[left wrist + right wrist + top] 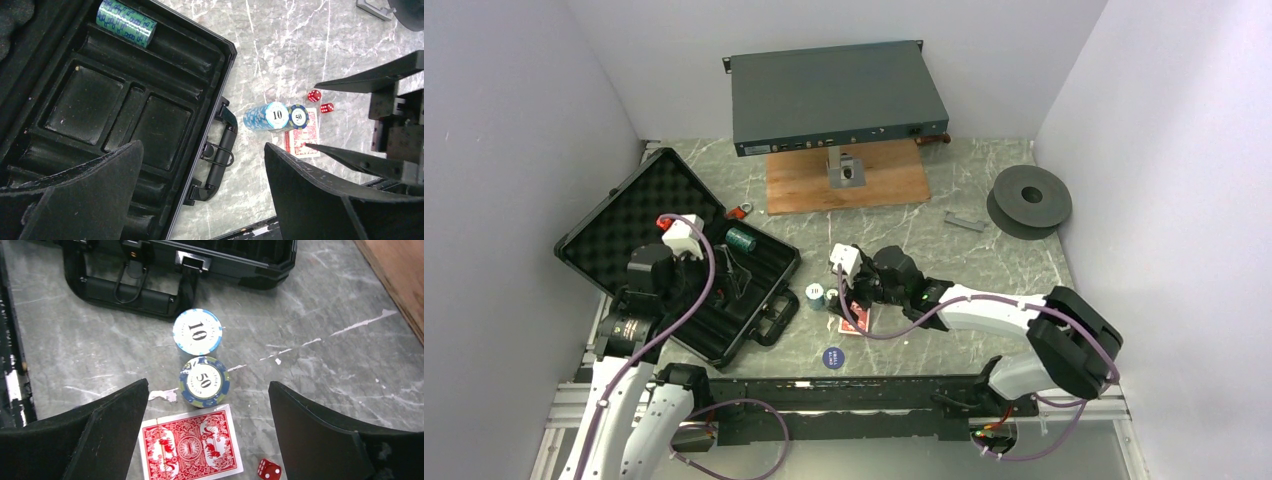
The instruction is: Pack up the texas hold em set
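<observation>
The black briefcase (674,262) lies open at the left, foam lid (619,225) laid back. One green chip stack (126,22) lies in its tray. My left gripper (202,150) hovers open over the case's tray, holding nothing. On the table stand a teal "10" chip stack (197,331) and a blue "50" stack (204,381), with the red-backed card deck (190,447) and two red dice (269,470) beside them. My right gripper (209,385) hangs open above the deck and the "50" stack. A blue disc (833,356) lies nearer the bases.
A large grey rack box (836,95) sits on a wooden board (844,180) at the back. A dark grey spool (1028,200) and a small metal bracket (964,220) lie at the right. Walls close in on both sides.
</observation>
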`<state>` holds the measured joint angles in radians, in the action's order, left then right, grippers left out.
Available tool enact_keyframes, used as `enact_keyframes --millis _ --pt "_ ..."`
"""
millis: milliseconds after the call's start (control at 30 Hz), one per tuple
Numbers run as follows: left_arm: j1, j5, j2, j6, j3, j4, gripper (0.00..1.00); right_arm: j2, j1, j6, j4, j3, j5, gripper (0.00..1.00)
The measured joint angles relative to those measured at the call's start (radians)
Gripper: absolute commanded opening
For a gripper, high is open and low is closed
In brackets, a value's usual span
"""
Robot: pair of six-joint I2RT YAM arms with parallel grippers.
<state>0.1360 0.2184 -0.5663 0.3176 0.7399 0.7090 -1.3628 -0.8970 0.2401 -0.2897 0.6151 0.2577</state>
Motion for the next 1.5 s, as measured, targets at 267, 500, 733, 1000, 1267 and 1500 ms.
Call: enact_keyframes --millis 267,500,733,1000,1267,1500 --pt "0.0 0.021 0.022 -0.01 0.0 -0.002 1.0 -0.072 0.032 -0.021 -0.046 -0.012 0.029 0.79" --pt "0.0 0.02 0.037 -0.01 0.0 -0.007 1.0 -0.089 0.032 -0.023 -0.048 -0.012 0.066 0.77" --pt "0.0 0.021 0.032 -0.011 0.0 -0.008 1.0 -0.09 0.032 -0.023 -0.049 -0.012 0.077 0.77" --pt "0.0 0.027 0.032 -0.018 0.0 -0.008 0.95 -0.114 0.032 -0.023 -0.061 -0.012 0.09 0.77" --pt "0.0 0.046 0.027 -0.018 0.0 -0.008 0.91 -0.135 0.032 -0.023 -0.085 -0.012 0.09 0.71" --pt "0.0 0.047 0.028 -0.018 0.0 -0.008 0.9 -0.168 0.032 -0.023 -0.087 0.009 0.089 0.67"
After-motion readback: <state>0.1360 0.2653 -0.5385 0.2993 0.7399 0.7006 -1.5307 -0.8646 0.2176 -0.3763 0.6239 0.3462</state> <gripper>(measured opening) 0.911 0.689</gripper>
